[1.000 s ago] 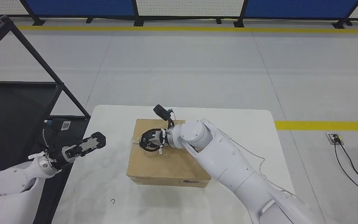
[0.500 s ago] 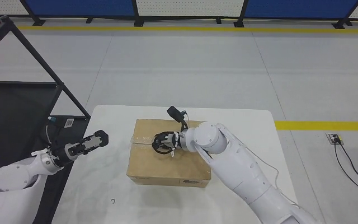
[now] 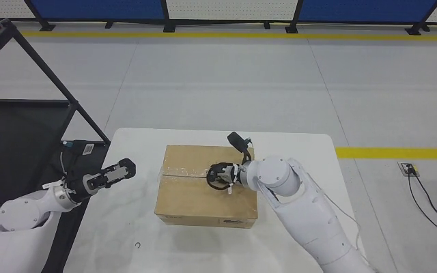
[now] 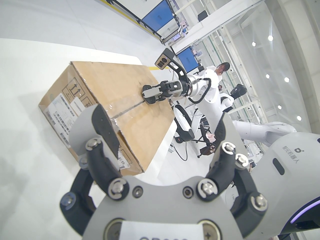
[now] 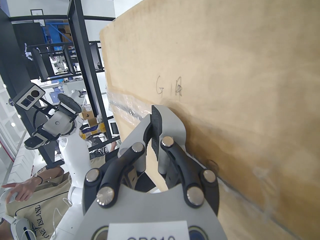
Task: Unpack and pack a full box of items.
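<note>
A closed brown cardboard box is set near the middle of the white worktop, its top seam sealed with clear tape. A few pen marks are scrawled on the top. A white printed label is stuck to one end, with upward arrows stamped above it. The right claw is pressed shut with its tips on the seam and nothing gripped. The left claw is held wide open and empty, well apart, by the worktop's left edge.
</note>
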Tool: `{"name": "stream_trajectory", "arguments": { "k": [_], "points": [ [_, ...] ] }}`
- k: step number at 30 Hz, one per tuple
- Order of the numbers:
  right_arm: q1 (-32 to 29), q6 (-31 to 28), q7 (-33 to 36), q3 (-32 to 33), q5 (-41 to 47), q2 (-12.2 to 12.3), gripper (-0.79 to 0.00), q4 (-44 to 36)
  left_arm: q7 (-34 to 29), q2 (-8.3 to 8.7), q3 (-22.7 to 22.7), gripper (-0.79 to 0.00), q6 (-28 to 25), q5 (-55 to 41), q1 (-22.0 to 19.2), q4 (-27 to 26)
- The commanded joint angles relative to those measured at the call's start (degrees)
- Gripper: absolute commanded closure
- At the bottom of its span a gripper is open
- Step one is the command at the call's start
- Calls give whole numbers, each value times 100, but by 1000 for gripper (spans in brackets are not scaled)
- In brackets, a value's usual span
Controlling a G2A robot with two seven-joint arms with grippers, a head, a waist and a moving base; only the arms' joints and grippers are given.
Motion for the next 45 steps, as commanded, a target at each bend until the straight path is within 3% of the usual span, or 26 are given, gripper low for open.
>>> {"name": "stream_trajectory", "arguments": {
  "k": [1, 33, 37, 41, 43, 44, 45],
  "points": [
    [-101, 30, -16, 146, -44, 48, 0, -80, 17, 1, 11, -785, 5, 4, 4, -18],
    [-1324, 184, 381, 1650, -343, 611, 0, -1313, 341, -40, 385, -785, 176, 231, -201, -193],
    [-1620, -15, 258, 1988, -204, 681, 0, -1644, 398, -40, 396, -785, 185, 279, -213, -221],
    [-2131, -744, 83, 2551, 248, 756, -3, -2153, 568, -33, 347, -785, 206, 397, -213, -249],
    [-2393, -1242, 7, 2835, 513, 789, -148, -2361, 664, -26, 311, -785, 214, 472, -200, -285],
    [-2506, -1531, -6, 2984, 683, 804, -259, -2445, 718, -22, 282, -785, 216, 493, -189, -302],
    [-2611, -1810, -27, 3128, 825, 819, -308, -2494, 773, -18, 251, -785, 208, 525, -171, -325]
  ]
}}
